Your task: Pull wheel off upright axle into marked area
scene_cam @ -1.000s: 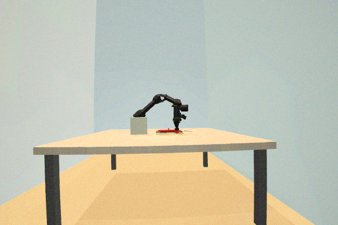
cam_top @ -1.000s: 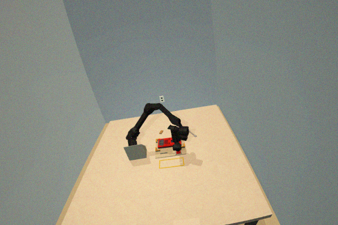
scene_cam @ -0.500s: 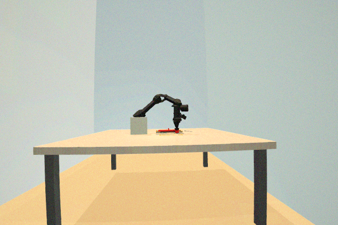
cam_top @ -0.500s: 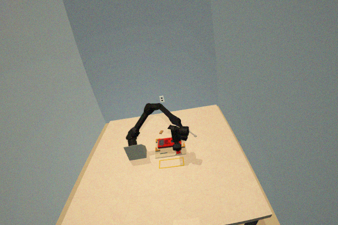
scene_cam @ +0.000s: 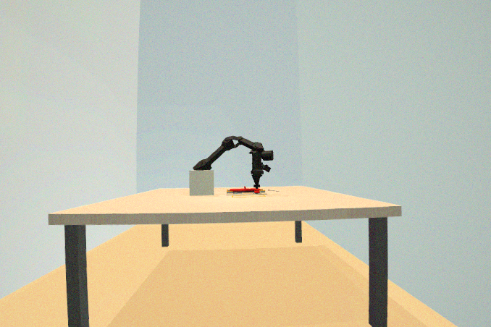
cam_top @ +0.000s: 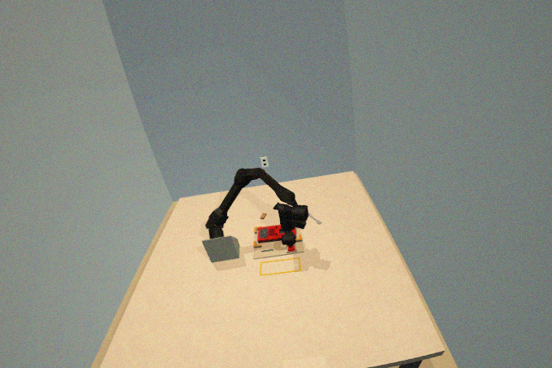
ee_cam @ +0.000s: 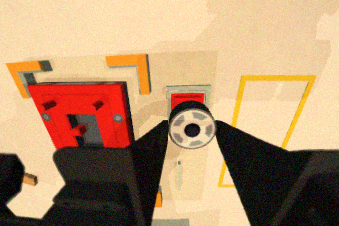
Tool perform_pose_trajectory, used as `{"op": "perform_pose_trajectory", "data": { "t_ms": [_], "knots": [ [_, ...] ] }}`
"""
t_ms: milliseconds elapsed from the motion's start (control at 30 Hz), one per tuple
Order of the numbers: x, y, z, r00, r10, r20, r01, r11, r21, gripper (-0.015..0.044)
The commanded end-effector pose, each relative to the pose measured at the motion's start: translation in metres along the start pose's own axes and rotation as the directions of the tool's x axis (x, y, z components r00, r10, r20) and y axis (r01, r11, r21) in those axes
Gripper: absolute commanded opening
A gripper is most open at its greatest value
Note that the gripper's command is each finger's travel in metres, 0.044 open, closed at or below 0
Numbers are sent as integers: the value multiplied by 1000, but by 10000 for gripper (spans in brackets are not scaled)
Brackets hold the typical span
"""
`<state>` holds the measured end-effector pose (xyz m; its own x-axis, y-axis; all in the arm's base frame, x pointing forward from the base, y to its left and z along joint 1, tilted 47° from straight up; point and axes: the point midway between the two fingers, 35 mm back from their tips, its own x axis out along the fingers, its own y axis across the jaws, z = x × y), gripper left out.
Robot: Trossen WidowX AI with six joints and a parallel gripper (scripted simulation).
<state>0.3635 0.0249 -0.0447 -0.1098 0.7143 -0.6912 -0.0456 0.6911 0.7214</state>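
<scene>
In the wrist view my gripper is shut on the wheel, a black tyre around a grey hub with a dark centre hole. The wheel sits over a small red stand on the pale board. I cannot tell whether the axle is still in the hub. The marked area is a yellow rectangle outline on the table, just to the right of the wheel in the wrist view. In the top view the gripper points straight down over the board, and the wheel is hidden there. The exterior view shows the gripper low over the table.
A red plate with pegs lies on the board beside the stand, framed by orange corner marks. The arm's grey base box stands to the left. A small brown block and a thin grey pin lie behind.
</scene>
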Motion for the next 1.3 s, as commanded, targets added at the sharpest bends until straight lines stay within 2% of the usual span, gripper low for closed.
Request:
{"op": "perform_pose_trajectory", "data": {
  "t_ms": [0, 1267],
  "knots": [
    [-4, -1, 1, 1000, -3, 5, 3, 1000, -4, 0],
    [-17, -1, 1, 1000, -2, 7, 2, 1000, -1, 0]
  ]
}}
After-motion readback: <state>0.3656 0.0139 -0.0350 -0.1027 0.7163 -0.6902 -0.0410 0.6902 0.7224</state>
